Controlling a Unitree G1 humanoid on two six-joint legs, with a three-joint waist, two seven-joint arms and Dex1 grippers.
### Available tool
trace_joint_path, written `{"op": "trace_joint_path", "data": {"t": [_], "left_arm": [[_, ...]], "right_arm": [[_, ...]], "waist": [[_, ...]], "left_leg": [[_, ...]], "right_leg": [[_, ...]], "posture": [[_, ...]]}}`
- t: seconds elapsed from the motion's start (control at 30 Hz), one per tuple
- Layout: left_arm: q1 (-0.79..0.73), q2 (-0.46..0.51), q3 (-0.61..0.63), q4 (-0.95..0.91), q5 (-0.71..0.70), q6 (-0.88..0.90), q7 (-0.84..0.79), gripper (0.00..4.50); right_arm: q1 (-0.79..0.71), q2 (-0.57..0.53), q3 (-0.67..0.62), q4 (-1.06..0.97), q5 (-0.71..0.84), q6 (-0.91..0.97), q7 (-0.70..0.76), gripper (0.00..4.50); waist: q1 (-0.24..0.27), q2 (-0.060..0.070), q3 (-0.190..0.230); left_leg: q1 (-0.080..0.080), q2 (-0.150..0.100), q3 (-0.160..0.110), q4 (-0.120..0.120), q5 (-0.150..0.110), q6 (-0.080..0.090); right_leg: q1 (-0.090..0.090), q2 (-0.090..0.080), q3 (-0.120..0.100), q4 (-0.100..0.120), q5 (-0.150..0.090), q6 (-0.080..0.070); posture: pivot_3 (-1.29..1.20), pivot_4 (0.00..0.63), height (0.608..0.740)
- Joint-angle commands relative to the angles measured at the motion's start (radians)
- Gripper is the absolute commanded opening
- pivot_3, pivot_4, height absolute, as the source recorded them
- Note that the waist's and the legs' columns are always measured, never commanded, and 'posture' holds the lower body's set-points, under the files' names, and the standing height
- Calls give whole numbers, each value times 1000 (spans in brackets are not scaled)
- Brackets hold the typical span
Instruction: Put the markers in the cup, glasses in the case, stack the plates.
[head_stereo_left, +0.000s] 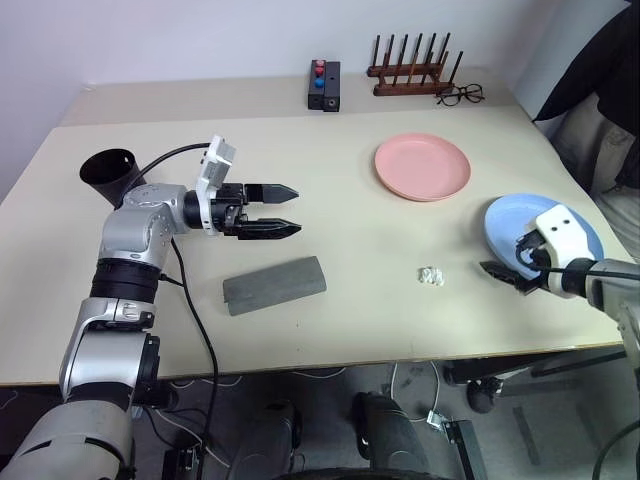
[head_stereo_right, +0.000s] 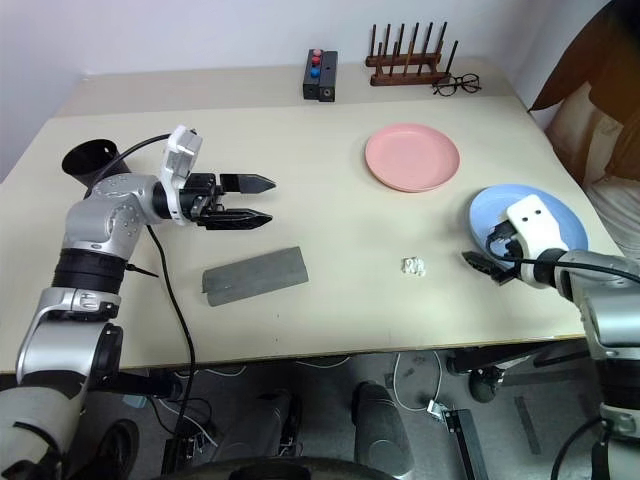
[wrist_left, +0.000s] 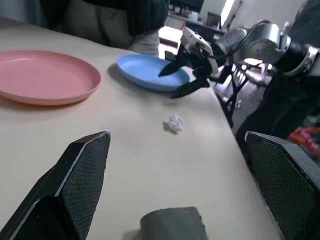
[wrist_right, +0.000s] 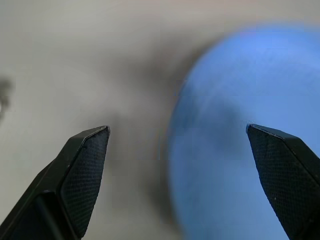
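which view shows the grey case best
The left eye view: the whole closed grey case lies clear on the table below the open left gripper. The right eye view shows it equally whole; the left wrist view catches one end.

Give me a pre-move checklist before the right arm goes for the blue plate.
1. Right gripper open: ok, fingers spread wide.
2. Right gripper lined up with the blue plate: ok, it hangs at the plate's near-left rim.
3. Blue plate bare: ok.
4. Pink plate bare, ready to be stacked on: ok.
5. Left gripper open and holding nothing: ok, it hovers above the grey case.
6. Grey case closed: ok; the glasses are not inside, they lie by the wooden rack.
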Motion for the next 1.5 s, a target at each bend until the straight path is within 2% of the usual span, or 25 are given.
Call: {"op": "trace_joint_path", "data": {"t": [0.03,0.13,0.27,0.3,0.63,0.87,1.0,1.13,1.27,1.33,1.37,1.4,1.5], "left_arm": [[16,6,9,-51,9,-66,7,4500],[24,10,18,-61,6,-79,16,4500],[35,9,26,-64,11,-112,44,4500],[36,8,28,-64,11,-116,51,4500],[27,-17,97,0,30,-192,251,4500],[55,-15,128,-25,37,-230,349,4500],[84,-22,141,-66,25,-217,399,4500],[112,-38,167,-129,-4,-170,468,4500],[155,-46,165,-216,-29,-115,503,4500],[180,-42,164,-254,-40,-93,505,4500],[187,-42,169,-266,-49,-80,507,4500],[193,-38,169,-275,-49,-79,506,4500],[201,-31,173,-293,-69,-46,499,4500]], "right_arm": [[-2,-24,15,2,-17,9,15,3944],[-21,-27,46,31,-68,-34,-10,2549],[-81,-18,59,83,-91,-66,-21,395],[-95,-15,62,93,-96,-76,-20,33],[-330,53,128,181,-166,-238,-47,33],[-543,172,210,306,-216,-356,-56,33],[-612,257,268,426,-255,-457,-46,33],[-716,337,302,639,-292,-584,-56,33],[-795,369,312,826,-324,-679,-69,33],[-806,382,298,865,-297,-711,-19,33],[-807,387,294,872,-288,-722,5,657],[-809,392,288,876,-285,-731,6,951],[-816,398,248,859,-249,-695,22,2426]], "waist": [[0,0,0],[0,0,0],[1,0,0],[1,0,0],[-4,0,0],[-1,0,0],[-1,0,0],[-3,0,0],[-5,0,0],[-8,0,0],[-8,0,0],[-9,0,0],[-8,0,0]], "left_leg": [[0,0,0,0,0,-1],[1,0,0,0,0,-1],[0,0,0,2,0,-1],[0,0,0,2,0,-1],[0,0,0,5,1,-1],[-2,0,0,5,1,-2],[-2,0,0,5,1,-2],[-3,-1,0,6,1,-2],[-4,-1,-1,6,1,-2],[-4,-1,-1,6,1,-2],[-4,-1,-1,6,1,-2],[-4,0,-1,6,1,-2],[-4,0,-1,6,1,-2]], "right_leg": [[0,0,0,0,0,0],[1,0,0,0,0,0],[1,0,0,0,0,0],[1,0,0,0,0,0],[1,0,0,0,0,0],[0,0,0,0,0,0],[0,0,0,0,0,1],[0,0,0,0,1,1],[-1,0,0,0,1,1],[-1,0,0,0,1,1],[-1,0,0,0,1,1],[-1,0,0,0,1,1],[-1,0,0,0,1,1]], "posture": [[0,150,740],[0,150,740],[0,150,740],[0,150,740],[0,150,740],[0,150,740],[0,150,740],[0,150,740],[0,150,740],[0,150,740],[0,150,740],[0,150,740],[0,150,740]]}}
